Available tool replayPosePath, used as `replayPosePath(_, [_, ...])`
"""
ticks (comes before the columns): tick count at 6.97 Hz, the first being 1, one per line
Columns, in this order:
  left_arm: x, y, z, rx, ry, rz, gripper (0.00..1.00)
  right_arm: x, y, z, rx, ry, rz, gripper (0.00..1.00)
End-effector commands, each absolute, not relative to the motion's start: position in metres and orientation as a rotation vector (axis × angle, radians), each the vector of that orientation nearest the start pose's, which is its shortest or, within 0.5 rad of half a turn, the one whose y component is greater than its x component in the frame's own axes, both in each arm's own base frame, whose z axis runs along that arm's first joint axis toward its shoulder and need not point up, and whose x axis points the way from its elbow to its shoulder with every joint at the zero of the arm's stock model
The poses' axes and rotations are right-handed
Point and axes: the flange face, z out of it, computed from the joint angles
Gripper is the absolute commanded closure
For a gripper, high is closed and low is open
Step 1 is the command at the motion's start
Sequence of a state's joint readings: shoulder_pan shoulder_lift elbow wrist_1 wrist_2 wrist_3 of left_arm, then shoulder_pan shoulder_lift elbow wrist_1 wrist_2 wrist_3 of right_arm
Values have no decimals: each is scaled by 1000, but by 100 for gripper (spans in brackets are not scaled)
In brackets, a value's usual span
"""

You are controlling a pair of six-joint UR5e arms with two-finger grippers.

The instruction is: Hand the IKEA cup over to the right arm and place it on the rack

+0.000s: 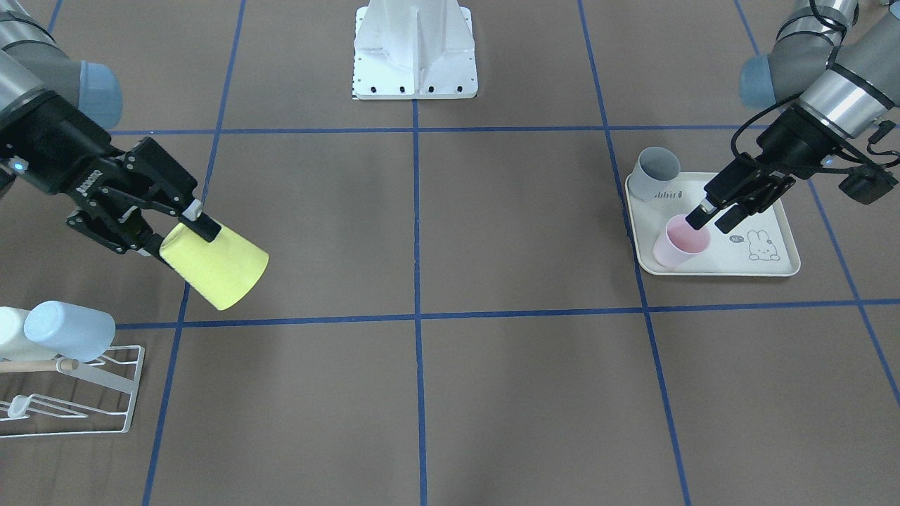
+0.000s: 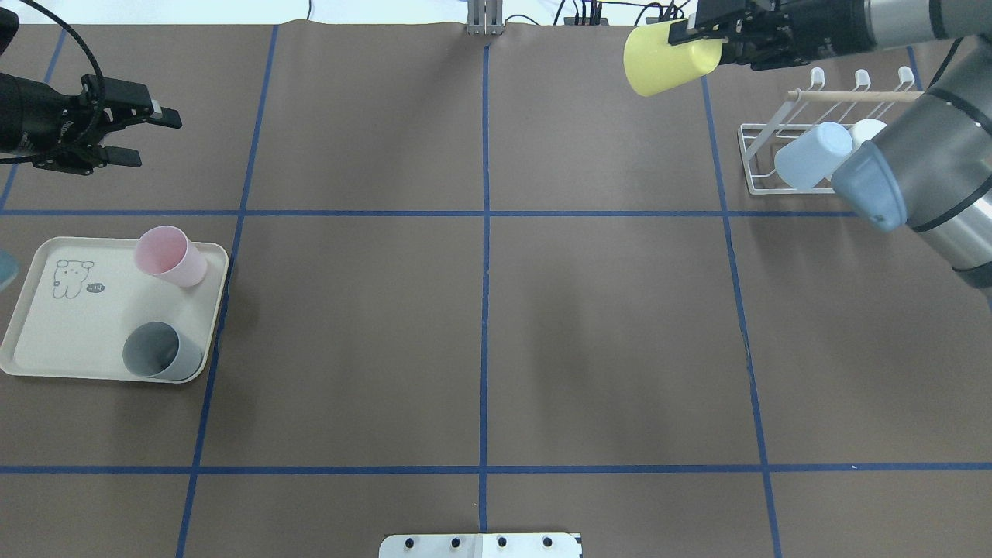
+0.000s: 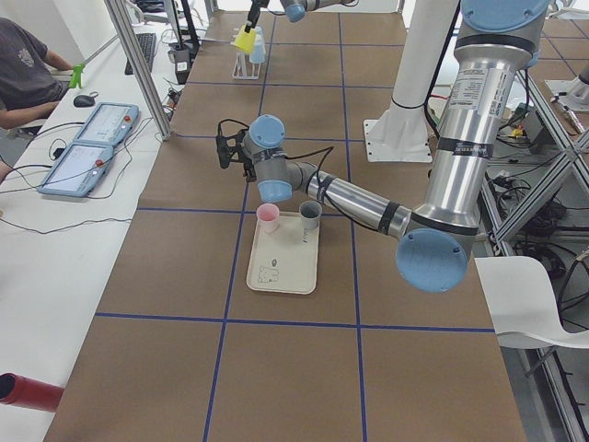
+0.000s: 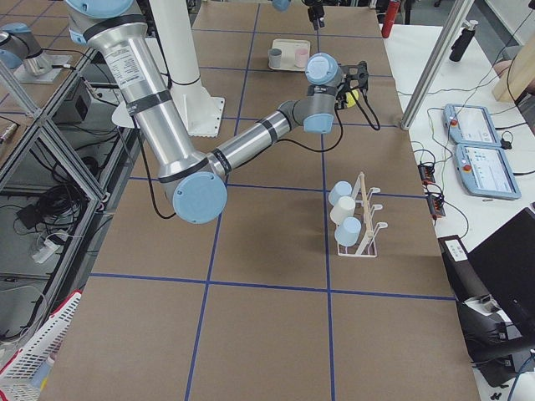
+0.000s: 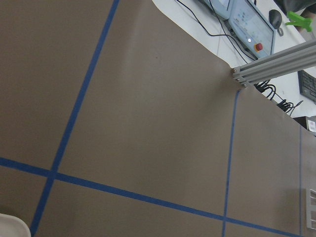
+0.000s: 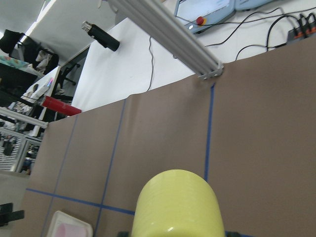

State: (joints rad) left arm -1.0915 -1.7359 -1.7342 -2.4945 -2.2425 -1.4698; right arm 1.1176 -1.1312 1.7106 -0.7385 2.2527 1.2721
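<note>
A yellow cup point(image 1: 218, 266) hangs tilted in the air, with my right gripper point(image 1: 176, 235) shut on its bottom end. In the overhead view this cup point(image 2: 665, 58) is at the far right, just left of the white wire rack point(image 2: 756, 159). The right wrist view shows the cup's point(image 6: 177, 202) body from behind. My left gripper point(image 2: 147, 138) is open and holds nothing. It hovers beyond the tray, and in the front-facing view it point(image 1: 711, 216) lines up over the pink cup point(image 1: 678, 242).
The rack point(image 1: 130, 393) holds two light blue cups point(image 2: 810, 153) and a white cup point(image 2: 868, 130) under its wooden dowel point(image 2: 852, 95). A cream rabbit-print tray point(image 2: 46, 349) at the left carries the pink cup point(image 2: 167, 256) and a grey cup point(image 2: 159, 353). The robot's base point(image 1: 415, 49) stands at the middle of one table edge.
</note>
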Motion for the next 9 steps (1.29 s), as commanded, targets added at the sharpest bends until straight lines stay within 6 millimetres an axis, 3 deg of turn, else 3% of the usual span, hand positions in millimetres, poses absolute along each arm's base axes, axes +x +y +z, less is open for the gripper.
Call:
replayPosePath(1, [179,-519,404,183,1238,-423,0,-147,-592,256,452,-1139,105,71])
replayPosePath(2, [176,-516,413,197,1220,-400,0,-133,-604,252,462,-1045,28,71])
replayPosePath(4, [173,-511,426,207,1197,-379,0,-112,-617,264,388,-990,46,78])
replayPosePath(6, [173,-510,429,207,1192,-383,0,-93,-646,309,369,-925,10,77])
replayPosePath(8, [170,-505,436,200,1183,-388,0,-75,-682,317,299,-884,22,78])
replayPosePath(9, [171,-505,437,196,1181,-389,0,-75,-696,336,243,-874,-1,78])
